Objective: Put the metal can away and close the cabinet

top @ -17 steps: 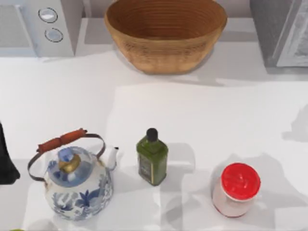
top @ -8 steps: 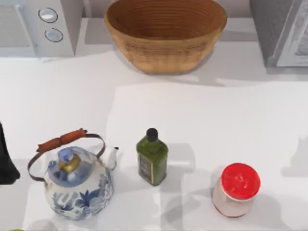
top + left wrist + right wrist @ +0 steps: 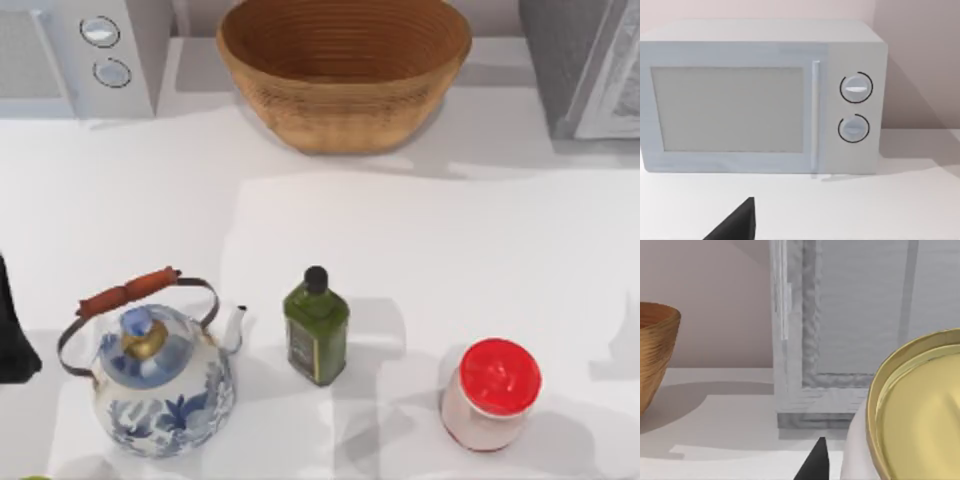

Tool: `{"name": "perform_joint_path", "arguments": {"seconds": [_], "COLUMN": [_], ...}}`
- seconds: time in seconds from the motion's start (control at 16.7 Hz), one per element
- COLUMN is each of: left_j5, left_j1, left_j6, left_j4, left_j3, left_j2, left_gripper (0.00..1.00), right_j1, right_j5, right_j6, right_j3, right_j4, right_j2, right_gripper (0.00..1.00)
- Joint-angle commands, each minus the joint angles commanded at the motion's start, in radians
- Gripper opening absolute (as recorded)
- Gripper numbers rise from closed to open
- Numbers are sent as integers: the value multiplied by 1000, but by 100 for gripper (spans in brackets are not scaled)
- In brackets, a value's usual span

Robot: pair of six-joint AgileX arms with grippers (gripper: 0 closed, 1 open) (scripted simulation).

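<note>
The can (image 3: 920, 415) sits right against the right gripper (image 3: 812, 465), apparently held, though I cannot tell its grip. Beyond the can stands the cabinet (image 3: 840, 330). Carrying is under way; next, bring the can into the cabinet. Left arm (image 3: 12, 330) parked.

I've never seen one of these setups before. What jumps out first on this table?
The blue-and-white kettle at the front left catches the eye, with a green bottle beside it and a red-lidded jar toward the front right. A big woven basket sits at the back centre, between a microwave at the back left and a grey cabinet at the back right. The right wrist view shows a gold-topped can up close.
</note>
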Motion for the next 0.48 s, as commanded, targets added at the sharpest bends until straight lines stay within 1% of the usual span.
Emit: {"name": "perform_joint_path", "arguments": {"seconds": [0.24,0.36,0.48], "left_j5": [0,0,0], "left_j1": [0,0,0], "left_j6": [0,0,0], "left_j4": [0,0,0], "left_j3": [0,0,0], "left_j2": [0,0,0], "left_gripper": [100,100,100], "right_j1": [-1,4,13], "right_j5": [1,12,29], "right_j6": [2,1,-1], "right_j3": [14,68,163], "right_j4": [-2,-22,-58], "right_j2": [15,66,159], "right_gripper": [0,0,0]}}
